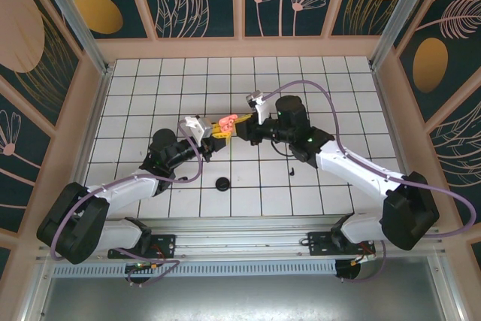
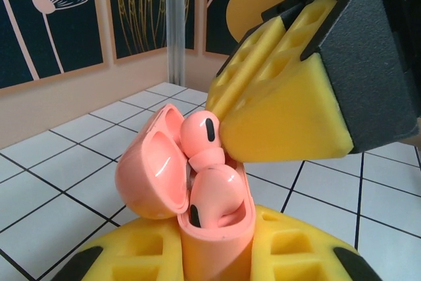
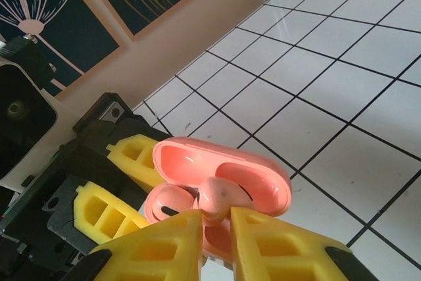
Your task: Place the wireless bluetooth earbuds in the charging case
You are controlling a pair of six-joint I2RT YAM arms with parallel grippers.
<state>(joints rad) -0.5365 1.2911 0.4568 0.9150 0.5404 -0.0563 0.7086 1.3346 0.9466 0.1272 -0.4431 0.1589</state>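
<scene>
Left gripper (image 2: 217,258): closed on the charging case (image 2: 154,169), holding its base upright above the tiles, lid swung open
Right gripper (image 3: 216,218): fingers almost together, pinching the upper pink earbud (image 2: 200,135) at their tips, over the free socket
Seated pink earbud (image 2: 214,195): lies in its socket, touching the held one
Risk 1: the held earbud looks tilted, its stem not in line with the socket; released like this, it may catch on the rim or drop to the tiles
Risk 2: the right yellow pad (image 2: 283,110) is very near the rim; a hard push down could turn the case in the left grip or lift the seated earbud
Risk 3: the lid stands close on 1 side; a sideways move could strike it
Small black piece (image 1: 291,173): probably a black earbud, on the tiles near the right arm, well apart from the case
Open room: the tiled table (image 1: 150,88) is bare around the 2 grippers; the black disc (image 1: 222,183) lies nearer the bases; the walls are well apart, so moving up and back seems free
</scene>
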